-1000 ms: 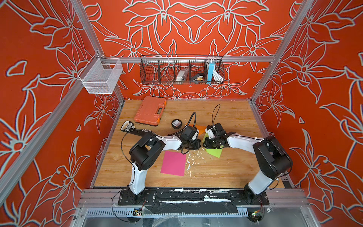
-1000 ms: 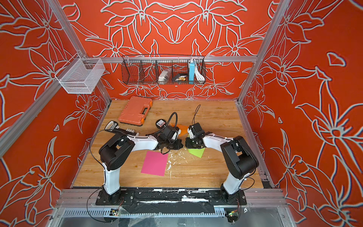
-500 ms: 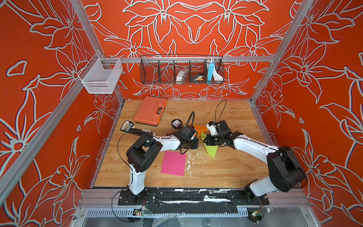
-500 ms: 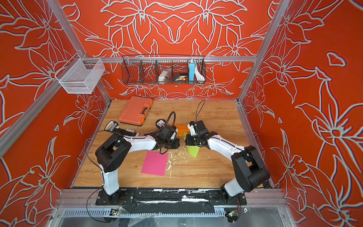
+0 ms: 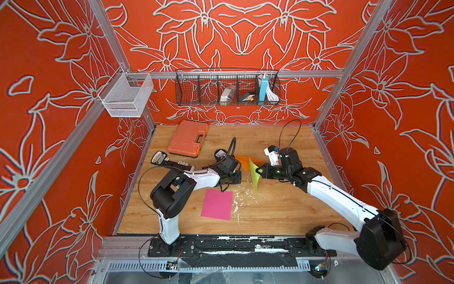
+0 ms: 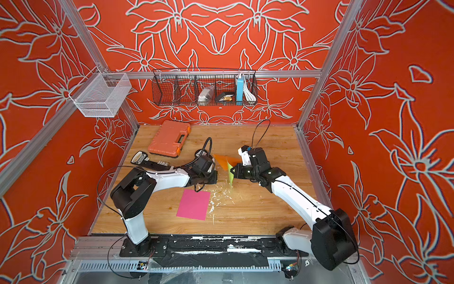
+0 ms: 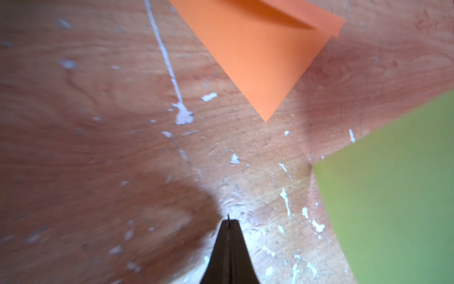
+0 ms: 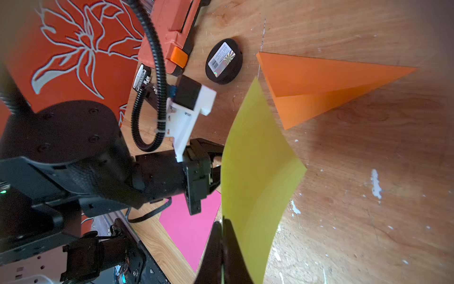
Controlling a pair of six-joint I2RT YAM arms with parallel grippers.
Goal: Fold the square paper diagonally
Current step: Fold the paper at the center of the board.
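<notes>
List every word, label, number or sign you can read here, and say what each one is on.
No text reads clearly.
Sticker on the round black disc: a barcode and fine print, too blurred to read.
Label at one end of the black tool: too small to read.

Bright, even top views; wrist views soft-focused, blurred and shadowed at edges.

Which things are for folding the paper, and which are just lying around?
For the job: green paper, pinched upright in the shut right tool; left tool, shut and empty beside it.
Just lying about: orange case, black round disc, flat pink paper, orange paper folded into a triangle, black wall basket.
</notes>
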